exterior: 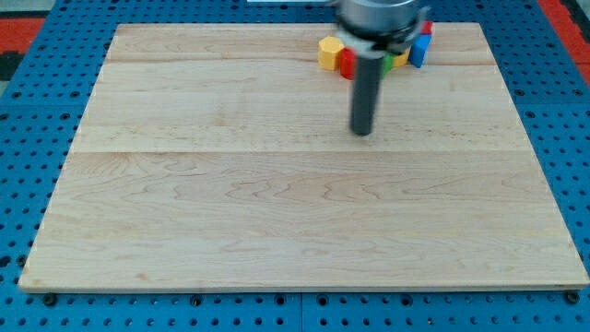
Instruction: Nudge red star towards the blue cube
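Note:
My tip point(362, 132) rests on the wooden board point(277, 203), right of centre and a little above the view's middle. A tight cluster of blocks lies just above it at the board's top edge. A yellow block point(329, 53) is at the cluster's left. A red block point(347, 63) sits beside it, partly hidden by the rod; its shape cannot be made out. A green block point(398, 61) and a blue cube point(418, 52) are to the rod's right, with a small red piece point(426, 29) above the blue cube. My tip is below the cluster and apart from it.
The board lies on a blue perforated table point(37, 111). The arm's dark round body point(378, 18) hangs over the cluster and hides part of it.

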### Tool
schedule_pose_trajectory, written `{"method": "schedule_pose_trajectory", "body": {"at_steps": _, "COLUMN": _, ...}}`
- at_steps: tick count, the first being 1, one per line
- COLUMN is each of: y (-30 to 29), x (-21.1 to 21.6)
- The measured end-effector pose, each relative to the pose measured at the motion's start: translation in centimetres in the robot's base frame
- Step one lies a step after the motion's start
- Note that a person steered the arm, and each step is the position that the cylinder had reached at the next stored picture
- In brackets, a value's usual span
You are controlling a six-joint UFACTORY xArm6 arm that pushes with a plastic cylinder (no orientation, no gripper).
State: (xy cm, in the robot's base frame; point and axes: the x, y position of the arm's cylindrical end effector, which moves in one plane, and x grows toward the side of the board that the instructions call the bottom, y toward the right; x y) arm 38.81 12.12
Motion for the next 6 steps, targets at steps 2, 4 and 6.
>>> {"method": "schedule_pose_trajectory", "body": {"at_steps": 2, "y": 12.3, "x": -10.4}}
{"method": "schedule_pose_trajectory", "body": {"at_steps": 4, "y": 9.7, "x": -17.8}}
{"method": "schedule_pose_trajectory", "body": {"at_steps": 6, "y": 6.0, "x": -19.6}}
